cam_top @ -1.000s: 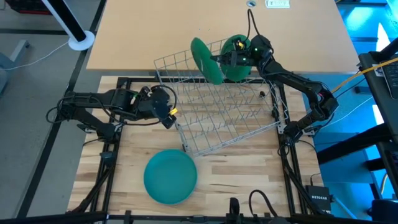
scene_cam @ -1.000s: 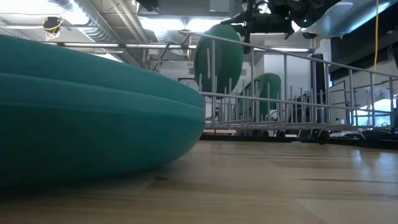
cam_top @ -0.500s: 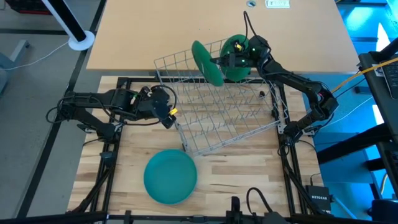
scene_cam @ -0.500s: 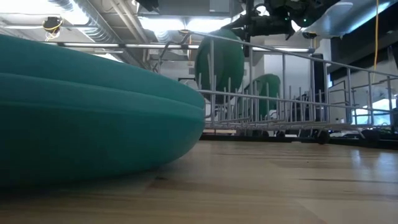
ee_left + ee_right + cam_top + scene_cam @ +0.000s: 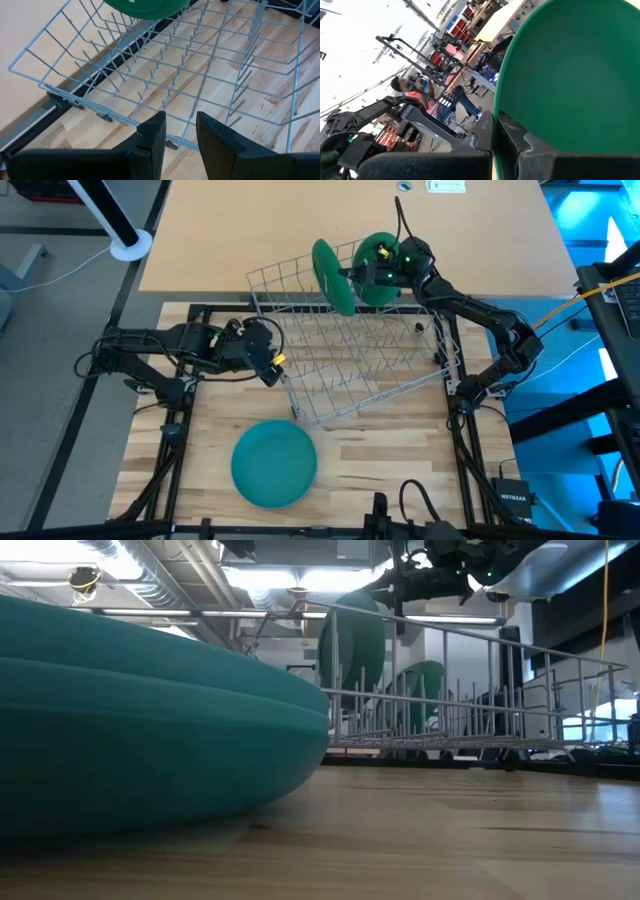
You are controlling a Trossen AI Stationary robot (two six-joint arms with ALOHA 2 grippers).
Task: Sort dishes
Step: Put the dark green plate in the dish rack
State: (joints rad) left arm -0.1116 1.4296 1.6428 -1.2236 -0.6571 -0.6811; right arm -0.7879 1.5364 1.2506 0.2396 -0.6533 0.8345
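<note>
over the last second, edged the held green plate [image 5: 333, 276] slightly along the far end of the wire rack [image 5: 350, 345], upright between the tines; judged nearly seated. right claw [image 5: 362, 275] clamped on its rim. another green plate [image 5: 381, 258] racked just behind. teal plate [image 5: 274, 463] flat on the surface [image 5: 400, 460], unsorted. left claw [image 5: 180, 131] slightly parted, empty, beside the rack.

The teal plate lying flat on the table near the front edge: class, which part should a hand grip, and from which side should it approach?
Grip the rim of the teal plate. It lies flat on the wooden table with nothing touching it, so only its thin, rounded edge offers a hold. The left hand, open beside the wire rack, is nearer; it would probably best come down over the rim on its own side.
</note>
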